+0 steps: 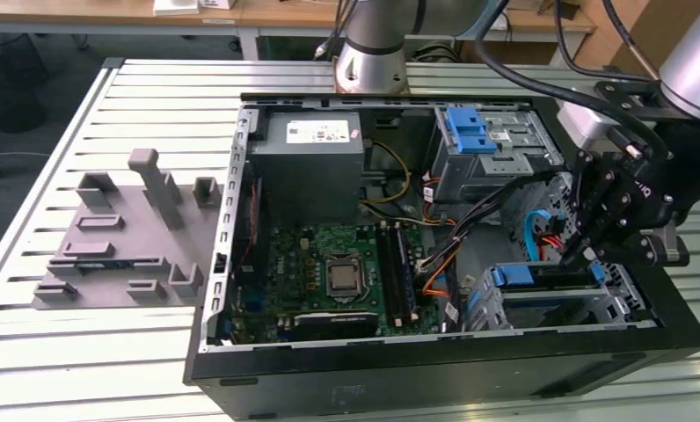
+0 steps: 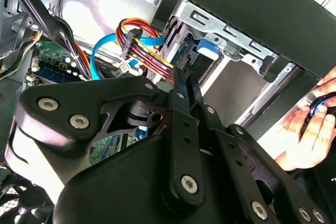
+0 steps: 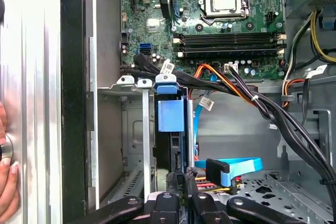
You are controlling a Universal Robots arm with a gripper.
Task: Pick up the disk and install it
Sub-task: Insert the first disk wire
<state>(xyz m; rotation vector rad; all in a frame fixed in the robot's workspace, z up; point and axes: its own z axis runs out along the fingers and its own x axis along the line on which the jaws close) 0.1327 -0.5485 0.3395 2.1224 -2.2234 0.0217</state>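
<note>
We judge the install step to be well along: the disk [image 1: 535, 275] stands on edge inside the stamped grey metal drive cage [image 1: 614, 303], at the near end of the case on the exterior view's right. Its smooth blue plastic carrier [image 3: 170, 115] shows at the cage mouth. The black gripper [image 3: 182, 176] hovers right at it, fingers nearly closed with something thin pinched between them. Final seating would call for a straight push along the rails, clear of the orange and blue cables [image 2: 142, 45].
</note>
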